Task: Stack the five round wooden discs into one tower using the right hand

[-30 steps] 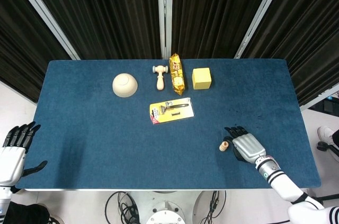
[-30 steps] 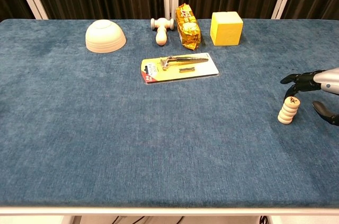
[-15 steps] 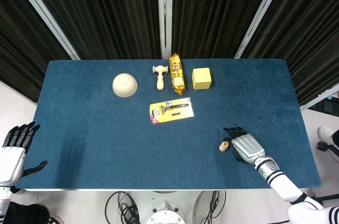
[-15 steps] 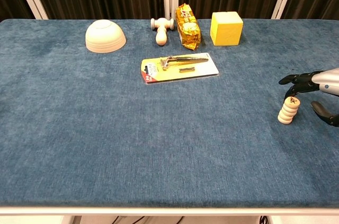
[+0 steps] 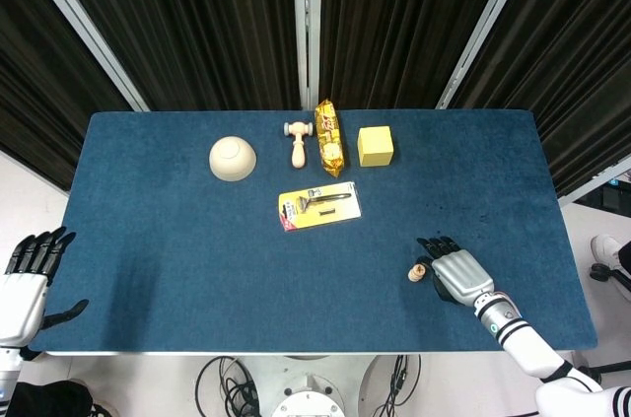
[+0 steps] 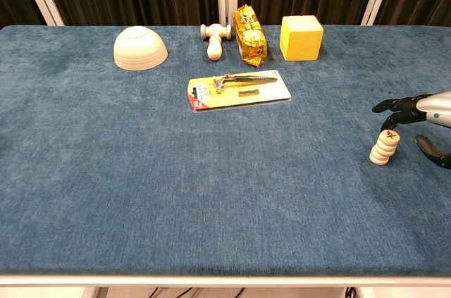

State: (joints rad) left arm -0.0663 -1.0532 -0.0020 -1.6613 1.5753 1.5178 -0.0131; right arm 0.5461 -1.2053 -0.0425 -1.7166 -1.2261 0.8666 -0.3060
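The round wooden discs stand as one leaning tower (image 6: 384, 147) near the table's right front, its top disc marked with a black character; from above the tower (image 5: 417, 272) shows as one small disc. My right hand (image 5: 454, 273) lies just right of it with fingers spread, holding nothing; the chest view shows that hand (image 6: 423, 116) at the right edge, apart from the tower. My left hand (image 5: 25, 279) hangs off the table's left front corner, fingers apart and empty.
Along the back sit an upturned cream bowl (image 6: 140, 48), a small wooden mallet (image 6: 215, 38), an orange snack bag (image 6: 249, 25) and a yellow cube (image 6: 301, 37). A carded razor pack (image 6: 239, 89) lies mid-table. The table edge runs close in front of my right hand.
My right hand has drifted very slightly away from the tower toward the front right. The tower stands in the same place. The left hand has barely moved.
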